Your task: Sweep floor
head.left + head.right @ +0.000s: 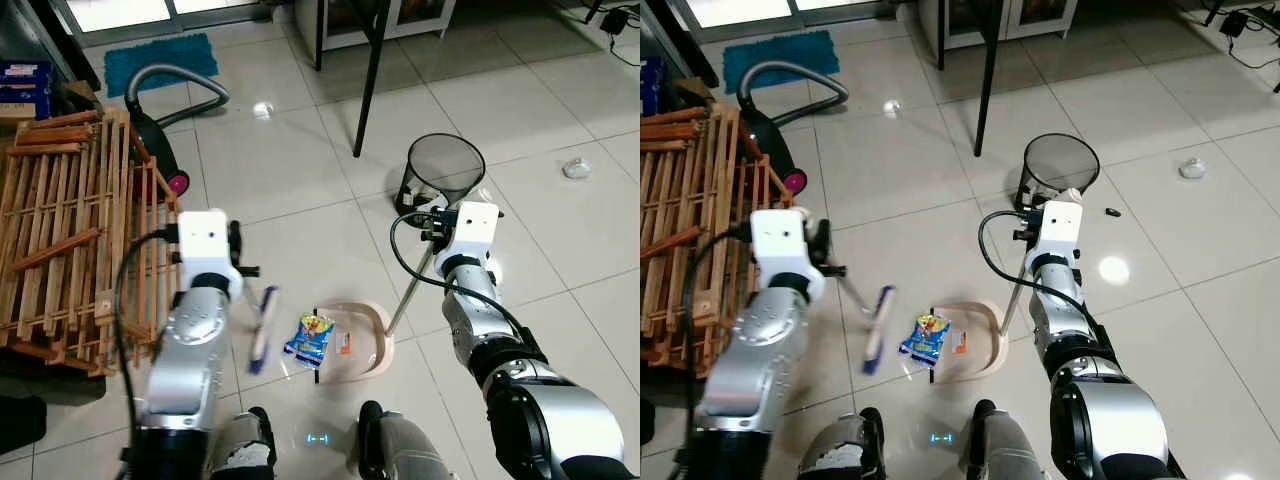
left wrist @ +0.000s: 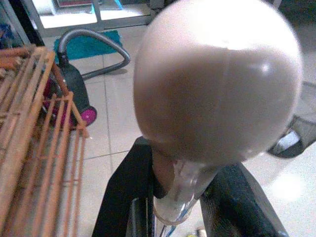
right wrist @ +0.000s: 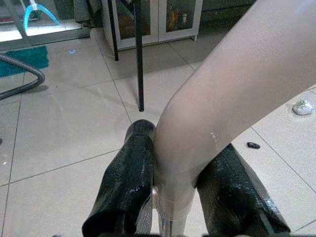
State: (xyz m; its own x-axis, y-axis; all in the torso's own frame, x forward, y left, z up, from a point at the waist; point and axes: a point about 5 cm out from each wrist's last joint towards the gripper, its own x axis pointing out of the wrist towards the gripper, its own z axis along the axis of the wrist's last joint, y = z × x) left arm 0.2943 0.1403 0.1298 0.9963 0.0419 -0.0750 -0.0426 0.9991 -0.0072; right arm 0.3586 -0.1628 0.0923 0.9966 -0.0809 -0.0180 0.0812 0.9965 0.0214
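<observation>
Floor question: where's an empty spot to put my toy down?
Bare tiles lie between the mesh bin and the vacuum cleaner, and right of the bin. It's crowded by the dustpan, snack packet, brush and wooden rack.

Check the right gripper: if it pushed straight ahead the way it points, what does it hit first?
Likely the black table leg, seen past the dustpan handle that the right gripper clamps. Depth is unclear; bare floor tiles come before it.

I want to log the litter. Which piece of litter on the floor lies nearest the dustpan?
The orange scrap, lying inside the dustpan. The blue-yellow wrapper lies at its mouth; the crumpled white piece lies well to the right of the bin.
</observation>
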